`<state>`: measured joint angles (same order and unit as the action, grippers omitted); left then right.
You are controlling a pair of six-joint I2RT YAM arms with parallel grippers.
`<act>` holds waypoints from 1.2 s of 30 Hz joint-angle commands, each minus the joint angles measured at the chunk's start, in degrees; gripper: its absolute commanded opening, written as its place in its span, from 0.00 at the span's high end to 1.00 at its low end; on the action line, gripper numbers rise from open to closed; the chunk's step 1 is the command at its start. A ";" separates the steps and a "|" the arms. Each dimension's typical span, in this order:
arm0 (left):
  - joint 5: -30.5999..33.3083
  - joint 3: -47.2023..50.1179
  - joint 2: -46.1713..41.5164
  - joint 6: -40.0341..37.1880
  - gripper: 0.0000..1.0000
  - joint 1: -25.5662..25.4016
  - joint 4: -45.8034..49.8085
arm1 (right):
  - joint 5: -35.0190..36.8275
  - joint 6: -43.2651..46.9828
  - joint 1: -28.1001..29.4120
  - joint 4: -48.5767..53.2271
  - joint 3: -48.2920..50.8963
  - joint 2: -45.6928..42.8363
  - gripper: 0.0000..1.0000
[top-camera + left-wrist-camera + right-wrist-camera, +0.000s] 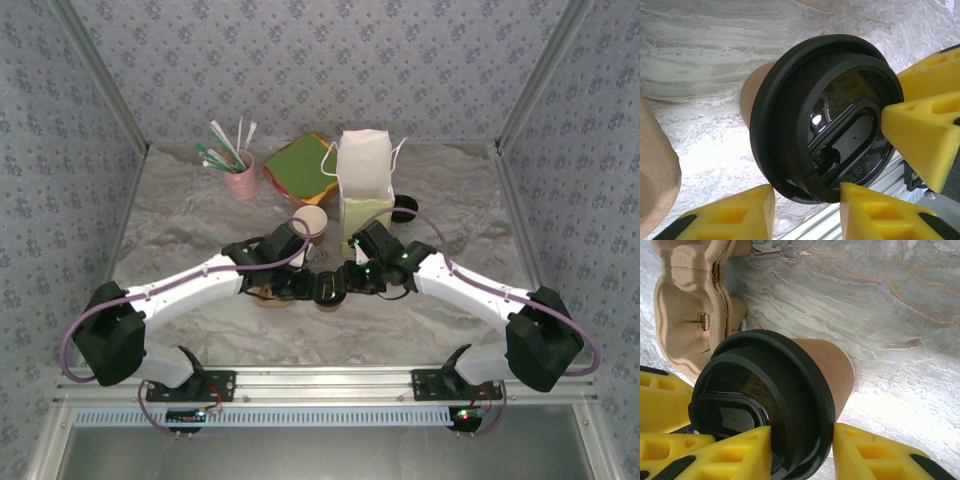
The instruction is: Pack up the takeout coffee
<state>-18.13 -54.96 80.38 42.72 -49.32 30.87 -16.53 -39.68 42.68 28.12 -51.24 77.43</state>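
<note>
Far left on the marbled tabletop (170,230) stands a pink cup (241,181) holding straws and utensils, with a green-topped stack of flat sheets (298,166) beside it. The left gripper (806,188) is partly open, its 2 yellow fingers set against the rim of the black lid of the takeout coffee (820,120). The coffee is upright at the middle of the near tabletop, between the 2 grippers and just beside the brown cardboard cup carrier (690,310). Whether the cup touches the tabletop cannot be told. The right gripper (802,429), likewise partly open, clamps the same lid from the opposite side. Behind stand 1 unlidded brown cup (310,222), a white paper bag (362,165) and, right of it, a loose black lid (405,209).
</note>
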 commanded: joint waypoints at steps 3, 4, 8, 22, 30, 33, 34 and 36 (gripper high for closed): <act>2.03 -3.98 0.76 -0.86 0.61 -0.56 3.89 | 2.65 -0.71 -0.03 4.27 -0.03 -0.82 0.62; 1.66 -4.71 0.56 -0.76 0.61 -0.57 3.76 | 2.48 -0.76 -0.16 4.16 -0.25 -1.00 0.61; 1.17 -6.45 0.14 -0.66 0.57 -0.50 3.61 | 1.43 -0.83 -0.87 3.73 -1.09 -1.18 0.59; 2.46 -8.97 -3.88 -1.42 0.45 2.86 6.76 | 2.99 0.35 -1.36 8.68 -7.25 -4.12 0.33; 8.85 -10.34 -6.88 -4.43 0.09 8.00 13.78 | 6.04 0.61 -1.37 11.43 -9.96 -7.45 0.00; 10.71 -9.50 -8.11 -6.19 0.01 10.66 16.23 | 7.73 0.44 -1.22 12.11 -10.68 -8.49 0.00; 10.71 -8.62 -8.71 -6.58 0.00 11.76 16.49 | 8.21 0.23 -1.18 12.28 -11.02 -8.77 0.00; 10.59 -6.56 -10.06 -7.19 0.00 13.93 16.63 | 9.14 -0.04 -0.89 12.57 -11.63 -8.99 0.00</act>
<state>-9.41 -62.92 72.86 37.85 -37.28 43.77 -10.20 -39.44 41.60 38.48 -60.69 69.58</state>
